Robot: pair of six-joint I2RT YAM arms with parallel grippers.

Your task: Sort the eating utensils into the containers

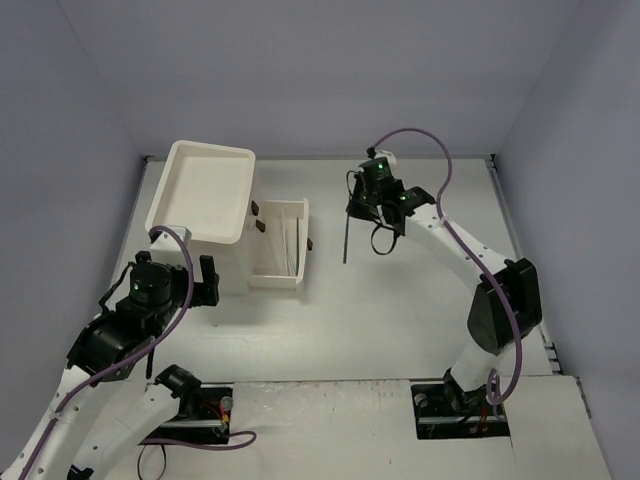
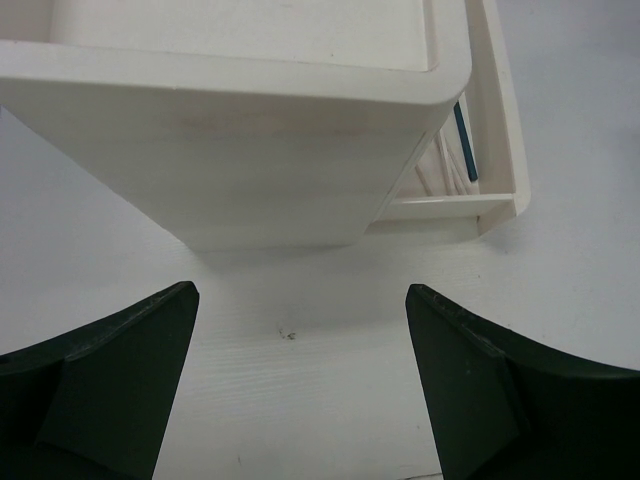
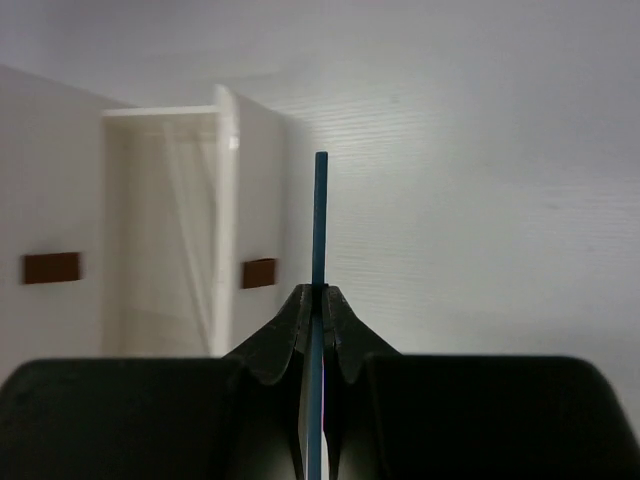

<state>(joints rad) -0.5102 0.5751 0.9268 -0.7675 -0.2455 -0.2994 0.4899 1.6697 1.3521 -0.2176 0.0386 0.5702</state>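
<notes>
right gripper [image 3: 320, 296] is pressed tight on a dark blue chopstick [image 3: 320, 215], hanging just right of the cabinet's [image 1: 205, 195] pulled-out drawer [image 1: 270, 235]. left gripper [image 2: 300, 300] stands spread wide, holding nothing, just in front of the cabinet.

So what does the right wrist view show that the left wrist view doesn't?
Only right wrist: the right gripper shut on a blue chopstick, plus two brown knobs. Only left wrist: the open left gripper, the cabinet side, chopsticks lying inside the pulled-out drawer. Both: that drawer and the table.
</notes>
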